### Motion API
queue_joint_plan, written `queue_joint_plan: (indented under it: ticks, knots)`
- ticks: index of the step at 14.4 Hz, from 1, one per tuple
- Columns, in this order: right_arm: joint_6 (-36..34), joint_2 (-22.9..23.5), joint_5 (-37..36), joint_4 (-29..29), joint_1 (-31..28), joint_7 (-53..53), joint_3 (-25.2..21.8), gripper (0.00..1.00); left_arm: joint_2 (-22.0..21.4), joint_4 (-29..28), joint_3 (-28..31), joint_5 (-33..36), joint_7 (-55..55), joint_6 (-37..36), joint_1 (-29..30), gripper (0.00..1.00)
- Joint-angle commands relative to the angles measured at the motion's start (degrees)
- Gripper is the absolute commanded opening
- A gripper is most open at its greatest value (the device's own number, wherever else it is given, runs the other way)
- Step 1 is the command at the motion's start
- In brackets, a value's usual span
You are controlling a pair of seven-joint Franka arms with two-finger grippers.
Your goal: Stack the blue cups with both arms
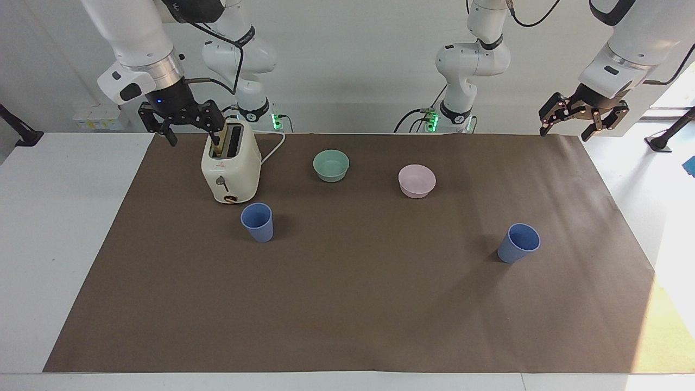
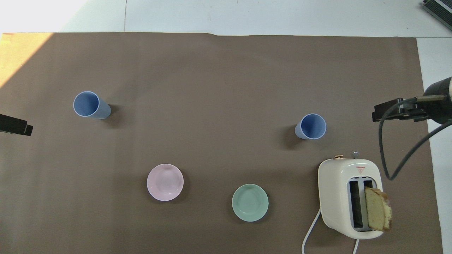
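Blue cups: one (image 1: 257,221) just beside toaster (image 1: 230,167), farther from robots; other (image 1: 518,243) toward left arm's end, well apart. Both upright, untouched. Likely light, stiff, thin-walled plastic; pinch at rim wall. Left gripper (image 1: 583,120) and right gripper (image 1: 182,124) raised, fingers spread, holding nothing.

Open room: the brown mat (image 1: 347,315) lay bare between the two blue cups (image 1: 257,221) (image 1: 518,243).
Obstacles: the toaster (image 1: 231,168) stood just beside one cup, nearer the robots; the green bowl (image 1: 331,165) and pink bowl (image 1: 416,180) were also nearer the robots.
Right gripper (image 1: 187,126): raised, clear of the toaster.
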Motion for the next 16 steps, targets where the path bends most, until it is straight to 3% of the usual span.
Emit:
queue_joint_plan:
  ticks: [1,16]
  knots:
    - [1.1,-1.5,0.5,-1.8,-0.9,-1.2,0.4,1.00,-0.4,0.6,-0.3,1.1,0.3,-0.9,0.4,1.00]
    - [1.1,-1.5,0.5,-1.8,-0.9,-1.2,0.4,1.00,-0.3,0.6,-0.5,1.0,0.1,-0.7,0.3,1.00]
